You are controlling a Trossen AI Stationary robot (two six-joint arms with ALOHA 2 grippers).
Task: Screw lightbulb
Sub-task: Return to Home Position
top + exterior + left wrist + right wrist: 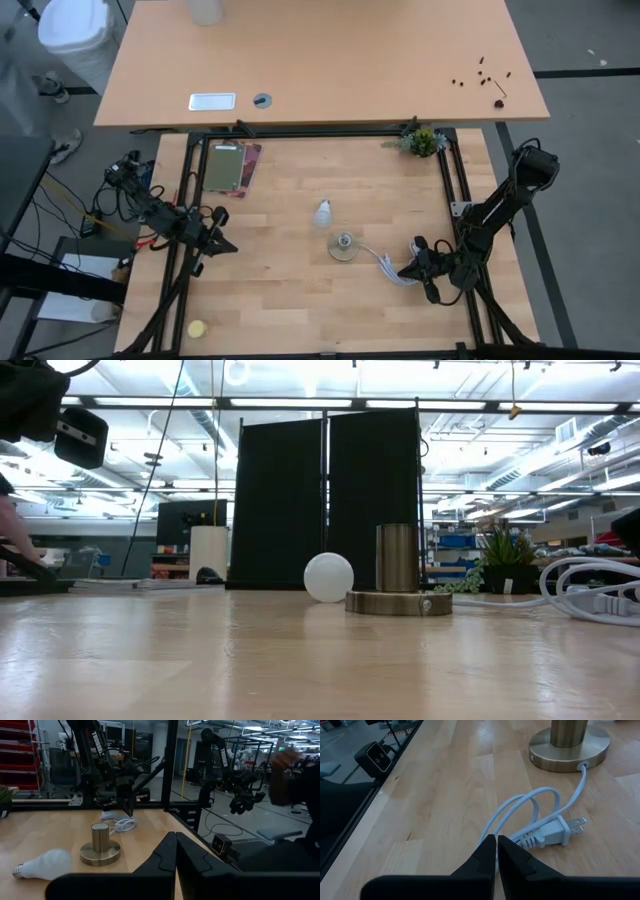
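The white lightbulb (322,213) lies on its side on the wooden table, just beyond the brass socket base (343,246); it also shows in the left wrist view (45,863) and the low view (328,577). The socket stands upright on its round base (100,852). Its white cable and plug (547,834) lie coiled to its right. My left gripper (230,246) is shut and empty at the table's left edge. My right gripper (405,270) is shut and empty just over the cable coil, touching nothing that shows.
A green and red flat packet (232,166) lies at the far left of the table. A small plant (422,142) sits at the far right corner. A yellow ball (197,329) lies off the near left. A larger table (320,60) stands behind.
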